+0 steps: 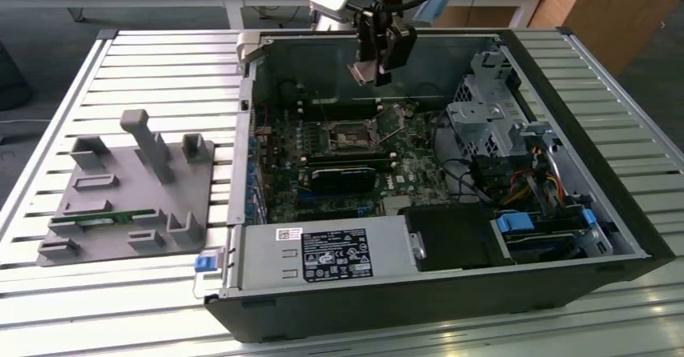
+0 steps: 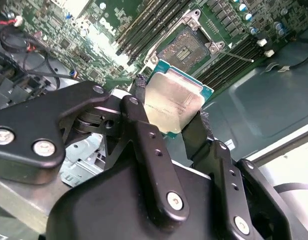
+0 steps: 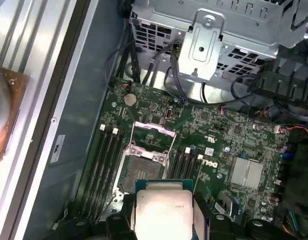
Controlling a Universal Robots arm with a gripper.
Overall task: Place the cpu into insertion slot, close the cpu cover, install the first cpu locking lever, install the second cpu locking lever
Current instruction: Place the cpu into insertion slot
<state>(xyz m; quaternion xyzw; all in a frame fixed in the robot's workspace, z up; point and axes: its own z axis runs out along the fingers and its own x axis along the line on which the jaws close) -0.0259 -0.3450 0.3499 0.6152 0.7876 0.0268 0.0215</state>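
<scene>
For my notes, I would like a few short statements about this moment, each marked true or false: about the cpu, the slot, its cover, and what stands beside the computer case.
1. The gripper holds the cpu between its fingers. True.
2. The cpu sits in the insertion slot. False: it is held in the air above the board, and the slot's dark centre is bare.
3. The cpu cover is closed over the slot. False: the frame stands swung up at one edge of the slot.
4. A grey fixture stands on the table outside the computer case, at the exterior view's left. True.
</scene>
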